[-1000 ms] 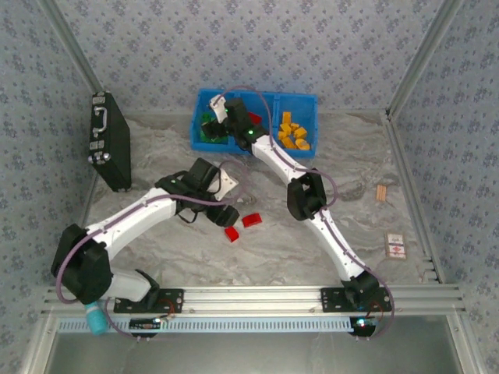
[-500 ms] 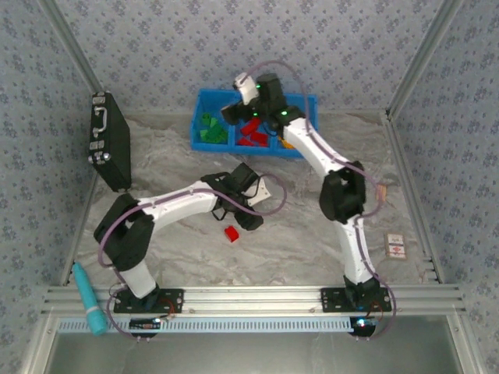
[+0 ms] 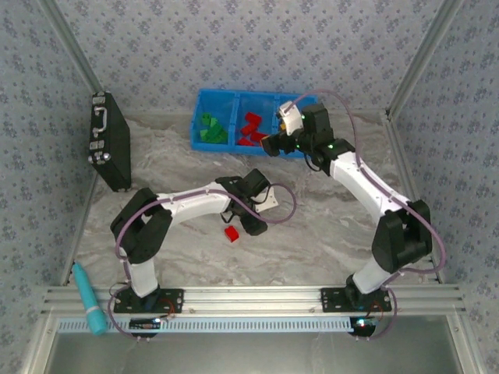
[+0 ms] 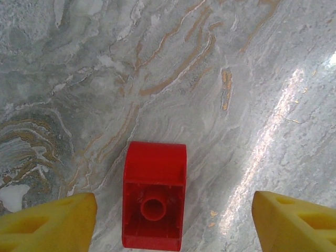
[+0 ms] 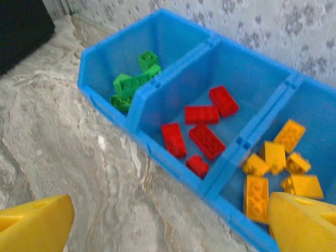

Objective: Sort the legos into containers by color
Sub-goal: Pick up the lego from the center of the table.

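Observation:
The blue bin (image 3: 234, 100) stands at the back with three compartments: green legos (image 3: 209, 128) on the left, red legos (image 3: 249, 128) in the middle, orange legos (image 5: 278, 163) on the right. A lone red brick (image 3: 231, 234) lies underside up on the marble table. My left gripper (image 3: 248, 224) hovers over that red brick (image 4: 154, 202), open, one yellow finger on each side and neither touching. My right gripper (image 3: 270, 146) is open and empty over the table, just in front of the bin (image 5: 173, 173). The green legos (image 5: 134, 79) and red legos (image 5: 202, 128) lie beyond it.
A black case (image 3: 109, 140) with a silver handle stands at the left wall. A teal object (image 3: 90, 300) lies at the front left rail. Two small cards (image 3: 398, 245) (image 3: 381, 192) lie at the right. Bare marble spreads between the bin and the arms.
My right arm has swung right, from over the bin's left compartments to its front by the orange side. My left gripper reached right; one of two loose red bricks no longer shows.

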### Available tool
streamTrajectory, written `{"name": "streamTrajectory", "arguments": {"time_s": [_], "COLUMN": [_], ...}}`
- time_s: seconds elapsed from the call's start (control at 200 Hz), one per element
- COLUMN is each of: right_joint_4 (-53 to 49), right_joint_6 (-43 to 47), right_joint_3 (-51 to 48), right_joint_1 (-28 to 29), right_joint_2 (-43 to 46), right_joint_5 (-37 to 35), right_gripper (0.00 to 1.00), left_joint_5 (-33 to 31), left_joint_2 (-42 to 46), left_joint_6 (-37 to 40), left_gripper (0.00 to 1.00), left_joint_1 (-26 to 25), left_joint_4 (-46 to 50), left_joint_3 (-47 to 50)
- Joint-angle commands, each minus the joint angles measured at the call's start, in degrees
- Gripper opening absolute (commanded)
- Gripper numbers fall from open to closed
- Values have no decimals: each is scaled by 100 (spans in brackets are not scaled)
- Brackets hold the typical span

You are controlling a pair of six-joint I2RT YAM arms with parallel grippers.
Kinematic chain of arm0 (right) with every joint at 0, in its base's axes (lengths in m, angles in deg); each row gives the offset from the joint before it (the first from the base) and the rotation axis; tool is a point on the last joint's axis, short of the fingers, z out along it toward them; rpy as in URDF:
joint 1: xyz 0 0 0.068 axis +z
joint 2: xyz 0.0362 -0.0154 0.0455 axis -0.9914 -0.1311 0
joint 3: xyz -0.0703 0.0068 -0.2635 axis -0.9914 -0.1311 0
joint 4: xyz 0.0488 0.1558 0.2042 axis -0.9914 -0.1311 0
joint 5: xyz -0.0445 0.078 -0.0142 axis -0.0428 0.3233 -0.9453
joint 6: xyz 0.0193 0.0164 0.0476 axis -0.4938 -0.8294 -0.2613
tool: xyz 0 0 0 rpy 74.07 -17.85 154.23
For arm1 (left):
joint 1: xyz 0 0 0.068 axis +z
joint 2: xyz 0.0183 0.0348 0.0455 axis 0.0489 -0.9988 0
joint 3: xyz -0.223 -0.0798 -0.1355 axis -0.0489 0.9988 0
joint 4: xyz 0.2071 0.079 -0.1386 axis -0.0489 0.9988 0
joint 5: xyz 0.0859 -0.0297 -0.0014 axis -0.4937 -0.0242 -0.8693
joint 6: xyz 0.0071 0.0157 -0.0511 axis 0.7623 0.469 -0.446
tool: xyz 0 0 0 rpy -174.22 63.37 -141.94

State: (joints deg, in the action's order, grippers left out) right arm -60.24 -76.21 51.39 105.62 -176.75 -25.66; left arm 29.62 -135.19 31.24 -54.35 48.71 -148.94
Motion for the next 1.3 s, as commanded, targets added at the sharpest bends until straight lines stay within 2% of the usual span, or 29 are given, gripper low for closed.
{"name": "streamTrajectory", "arguments": {"time_s": [0.0, 0.215, 0.375, 0.48, 0.57, 0.605, 0.86, 0.92, 1.085, 1.294], "right_joint_4": [-342, -396, -521, -569, -662, -794, -1220, -1242, -1188, -858], "right_joint_6": [-382, -547, -509, -509, -499, -485, -418, -425, -637, -1292], "right_joint_3": [-125, -500, -617, -693, -734, -685, -822, -1163, -1934, -2971], "right_joint_1": [11, 57, 32, 5, -45, -86, -371, -508, -1213, -1349], "right_joint_2": [495, 1167, 1473, 1632, 1719, 1733, 2207, 2378, 2685, 3228], "right_joint_5": [-294, -516, -682, -729, -790, -799, -1026, -1005, -358, -85], "right_gripper": [97, 97, 97, 97, 97, 97, 97, 98, 99, 99], "left_joint_5": [-88, -231, -248, -206, -179, -196, -534, -672, -836, -937], "left_joint_2": [-73, -127, -326, -463, -561, -580, -556, -521, -537, -686], "left_joint_6": [58, -52, -155, -221, -233, -240, -443, -534, -816, -1045], "left_gripper": [75, 70, 62, 50, 32, 28, 21, 19, 13, 14], "left_joint_1": [-39, -40, -45, -44, -41, -42, -28, 24, 510, 1139], "left_joint_4": [6, -290, -421, -401, -253, -213, 60, 194, 514, 697], "left_joint_3": [84, 383, 366, 289, 176, 158, 37, -110, -834, -2093]}}
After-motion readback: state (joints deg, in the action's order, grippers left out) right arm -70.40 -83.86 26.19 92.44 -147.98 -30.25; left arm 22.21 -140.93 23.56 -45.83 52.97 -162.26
